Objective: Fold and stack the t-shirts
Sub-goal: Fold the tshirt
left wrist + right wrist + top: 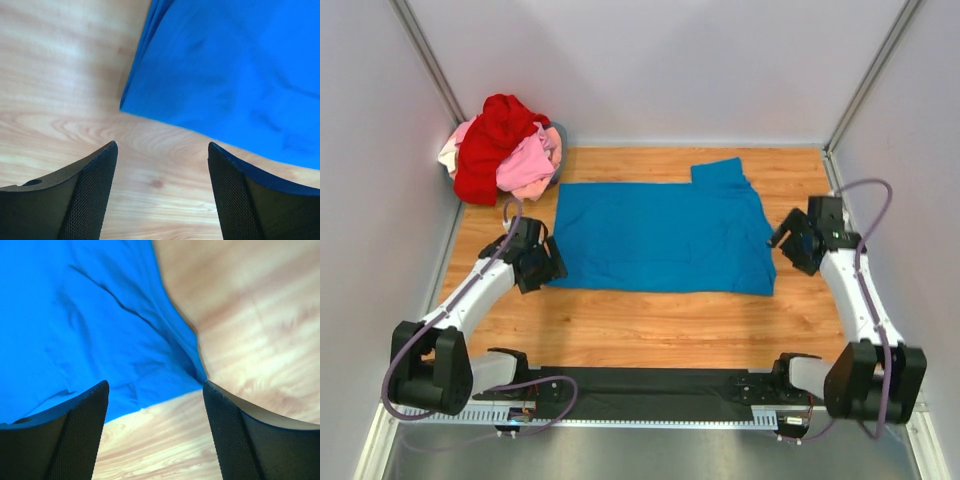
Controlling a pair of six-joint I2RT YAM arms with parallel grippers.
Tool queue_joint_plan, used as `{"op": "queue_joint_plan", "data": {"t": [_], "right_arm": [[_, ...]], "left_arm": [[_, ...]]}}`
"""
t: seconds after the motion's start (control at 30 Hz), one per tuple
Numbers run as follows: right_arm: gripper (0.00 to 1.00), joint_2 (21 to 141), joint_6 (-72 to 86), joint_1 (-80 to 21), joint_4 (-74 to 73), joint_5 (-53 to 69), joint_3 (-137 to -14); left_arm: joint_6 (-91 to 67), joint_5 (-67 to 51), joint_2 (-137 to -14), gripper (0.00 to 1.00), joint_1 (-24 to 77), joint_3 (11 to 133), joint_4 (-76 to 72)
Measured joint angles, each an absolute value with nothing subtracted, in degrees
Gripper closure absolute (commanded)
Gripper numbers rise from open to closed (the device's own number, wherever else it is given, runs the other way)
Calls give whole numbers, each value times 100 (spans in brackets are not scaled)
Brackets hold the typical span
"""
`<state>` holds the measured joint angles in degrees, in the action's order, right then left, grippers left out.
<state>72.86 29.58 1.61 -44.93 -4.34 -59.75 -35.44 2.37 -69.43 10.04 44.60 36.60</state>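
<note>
The left gripper (pixel 162 147) has its jaws spread wide with nothing between them, over bare wood just short of the near-left corner of the blue t-shirt (pixel 230 75). The right gripper (pixel 155 385) is equally spread and empty above the near-right corner. A pinch from here could go wrong: the left fingers might miss the cloth or catch only one layer, and uneven grabs would skew the fold. The shirt lies flat in the middle of the table (pixel 650 315), a broad rectangle with light creases and one sleeve jutting at its far right. The red t-shirt (pixel 490 140) and pink t-shirt (pixel 528 165) are heaped in the far-left corner.
</note>
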Motion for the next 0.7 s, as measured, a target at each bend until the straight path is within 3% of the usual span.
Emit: {"op": "queue_joint_plan", "data": {"t": [0.1,0.27,0.7], "right_arm": [[29,6469,3417,836,-4180,172,-4665],[36,6208,3728,1361,-4080,816,-3564],[51,6984,3813,1514,-2926,1345,-3223]], "left_arm": [[-3723,115,-6919,23,1002,3859,3461],[-3907,-16,-6910,25,1002,3428,3105],[-4016,169,-7113,24,996,3336,2519]]}}
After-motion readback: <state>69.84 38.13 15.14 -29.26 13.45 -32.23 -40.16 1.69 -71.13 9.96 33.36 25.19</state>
